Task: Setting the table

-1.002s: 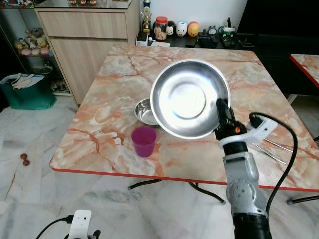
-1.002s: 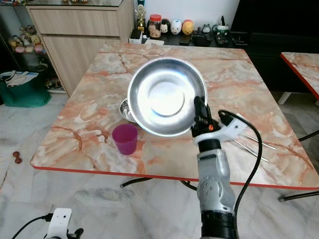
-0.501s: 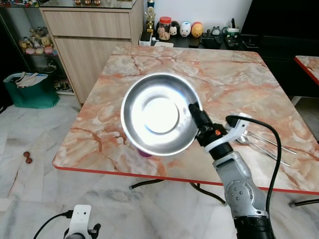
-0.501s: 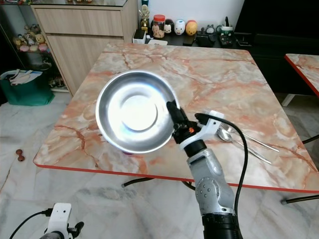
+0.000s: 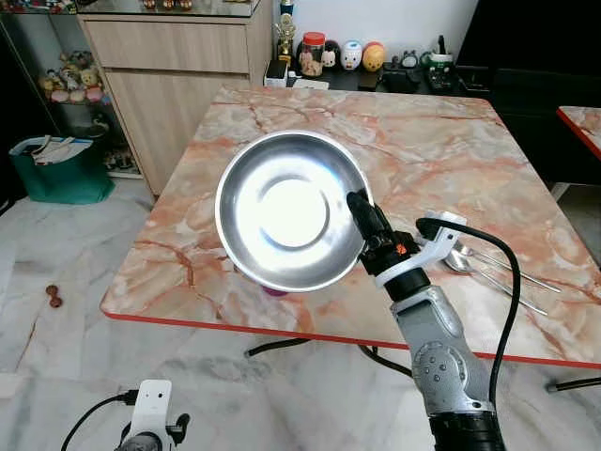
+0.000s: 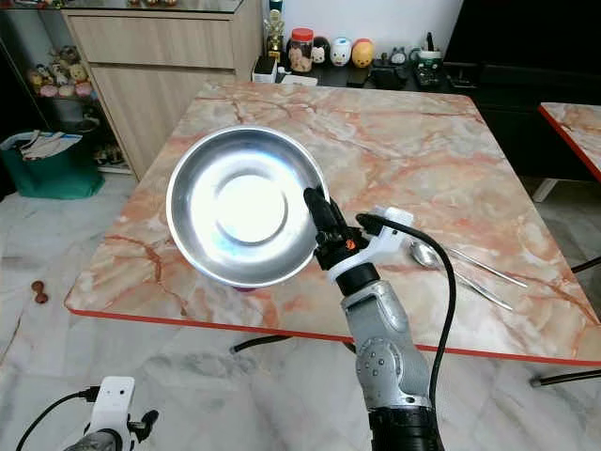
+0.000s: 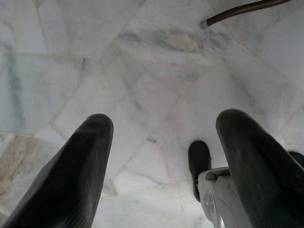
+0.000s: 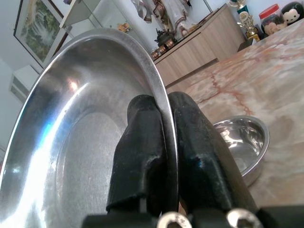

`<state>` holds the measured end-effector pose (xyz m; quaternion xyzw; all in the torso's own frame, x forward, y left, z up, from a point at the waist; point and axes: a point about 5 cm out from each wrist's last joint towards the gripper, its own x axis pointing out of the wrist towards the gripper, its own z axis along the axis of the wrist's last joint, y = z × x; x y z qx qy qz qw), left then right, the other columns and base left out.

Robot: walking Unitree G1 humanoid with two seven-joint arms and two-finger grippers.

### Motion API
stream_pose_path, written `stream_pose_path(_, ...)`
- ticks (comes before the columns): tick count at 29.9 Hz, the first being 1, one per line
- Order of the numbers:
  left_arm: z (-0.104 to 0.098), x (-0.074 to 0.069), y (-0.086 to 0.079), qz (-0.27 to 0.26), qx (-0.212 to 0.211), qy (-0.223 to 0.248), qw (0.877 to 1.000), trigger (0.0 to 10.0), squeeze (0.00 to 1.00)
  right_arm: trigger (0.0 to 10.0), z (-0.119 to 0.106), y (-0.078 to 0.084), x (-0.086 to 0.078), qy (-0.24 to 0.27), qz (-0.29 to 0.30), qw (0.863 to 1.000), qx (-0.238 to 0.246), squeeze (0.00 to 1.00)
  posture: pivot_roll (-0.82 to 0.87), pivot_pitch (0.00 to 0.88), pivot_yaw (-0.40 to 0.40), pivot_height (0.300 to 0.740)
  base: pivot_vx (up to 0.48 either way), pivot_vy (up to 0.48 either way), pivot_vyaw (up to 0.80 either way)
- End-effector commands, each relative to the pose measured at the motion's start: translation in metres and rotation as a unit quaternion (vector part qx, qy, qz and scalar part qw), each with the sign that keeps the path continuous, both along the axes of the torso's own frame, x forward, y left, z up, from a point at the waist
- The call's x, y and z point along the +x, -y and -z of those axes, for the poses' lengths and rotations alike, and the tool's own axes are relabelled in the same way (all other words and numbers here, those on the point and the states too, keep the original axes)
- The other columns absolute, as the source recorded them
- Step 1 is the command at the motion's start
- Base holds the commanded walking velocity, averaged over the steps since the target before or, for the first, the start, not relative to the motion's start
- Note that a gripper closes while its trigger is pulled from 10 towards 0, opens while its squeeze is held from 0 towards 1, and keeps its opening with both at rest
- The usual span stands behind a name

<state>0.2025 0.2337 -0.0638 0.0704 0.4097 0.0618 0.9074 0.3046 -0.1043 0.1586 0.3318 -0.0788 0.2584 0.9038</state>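
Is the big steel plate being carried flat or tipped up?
Tipped up: the steel plate faces the head camera, its rim pinched by the right gripper; it holds nothing.

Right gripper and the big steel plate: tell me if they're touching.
Touching. The right wrist view shows the right gripper's fingers pinching the steel plate's rim between them.

Held plate (image 5: 286, 209) blocks near table (image 5: 441, 169); far half bare.

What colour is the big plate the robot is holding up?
Shiny silver. The plate, pinched at its rim by the right claw, shows best in the left eye view.
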Motion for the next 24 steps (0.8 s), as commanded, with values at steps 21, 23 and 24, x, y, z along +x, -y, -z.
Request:
stream_pose_path(21,-0.005,0.012,0.013,0.012,-0.002,0.031,0.999,10.0,0.00,10.0,-0.015,0.002,0.005,0.027,0.022,0.999,0.011,0.00,0.05,0.000,-0.042,0.731,0.000,-0.169,0.00)
stream_pose_path(23,-0.005,0.013,0.014,0.013,-0.002,0.032,0.999,10.0,0.00,10.0,-0.015,0.000,0.005,0.028,0.019,0.999,0.010,0.00,0.05,0.000,-0.042,0.731,0.000,-0.281,0.00)
stream_pose_path(24,-0.006,0.013,0.014,0.013,-0.002,0.033,0.999,10.0,0.00,10.0,-0.015,0.000,0.005,0.028,0.018,0.999,0.010,0.00,0.05,0.000,-0.042,0.731,0.000,-0.277,0.00)
